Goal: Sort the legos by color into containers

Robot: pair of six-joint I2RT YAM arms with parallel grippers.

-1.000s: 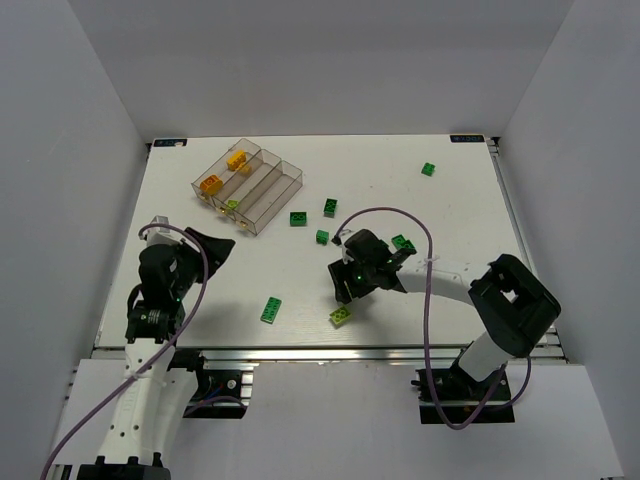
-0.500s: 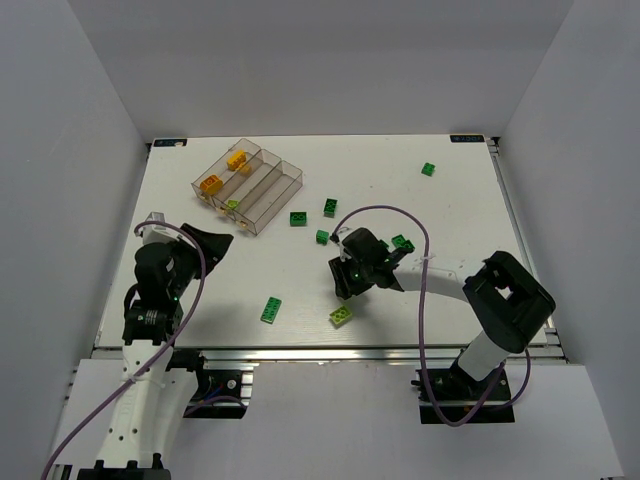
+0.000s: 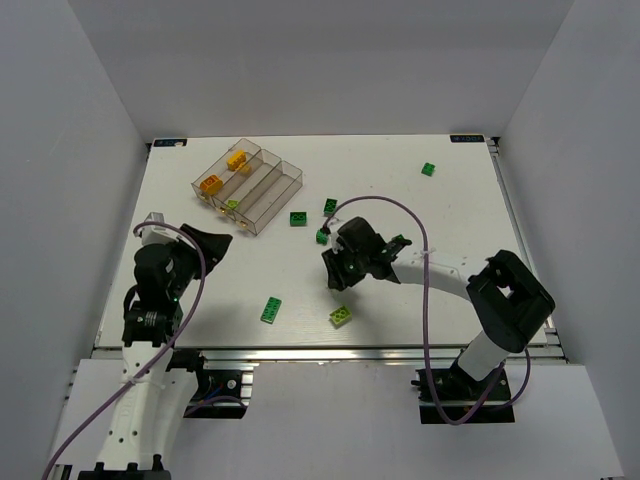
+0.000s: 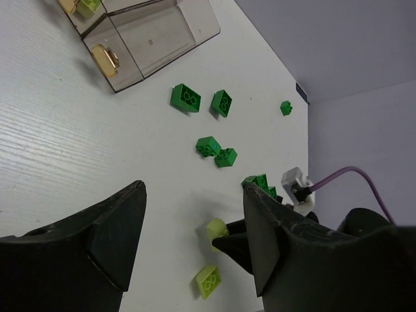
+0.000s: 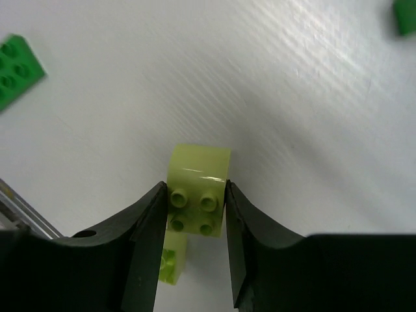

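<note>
While the right gripper (image 5: 194, 195) is clenched on a lime green brick (image 5: 199, 170), the brick's four studs face the wrist camera and both fingers press flat against its sides. Whether the brick is clear of the table (image 3: 440, 210) cannot be told.

- Top view: right gripper (image 3: 335, 270) sits near table centre, toward the near edge. A second lime brick (image 3: 341, 316) lies loose just nearer the edge; in the right wrist view it shows directly below the held one (image 5: 170, 265).
- Left gripper (image 3: 208, 245): fingers released and spread wide, nothing between them, over the left part of the table. Its wrist view (image 4: 195, 188) looks across at the loose bricks.
- Tray (image 3: 268, 190): far left of the table, three long compartments set diagonally. An orange brick (image 3: 211, 184) and a yellow brick (image 3: 237, 158) lie in the leftmost compartment, and a lime piece (image 3: 232, 205) lies at the near end of the next one.
- Dark green bricks loose on the table: one (image 3: 298, 218) just beside the tray's near right corner, another (image 3: 330, 206) next to it, a third (image 3: 322, 236) just beyond the right gripper, and one (image 3: 428, 168) well apart at the far right.
- Flat green plate (image 3: 271, 310): lies between the two arms, near the front edge.
</note>
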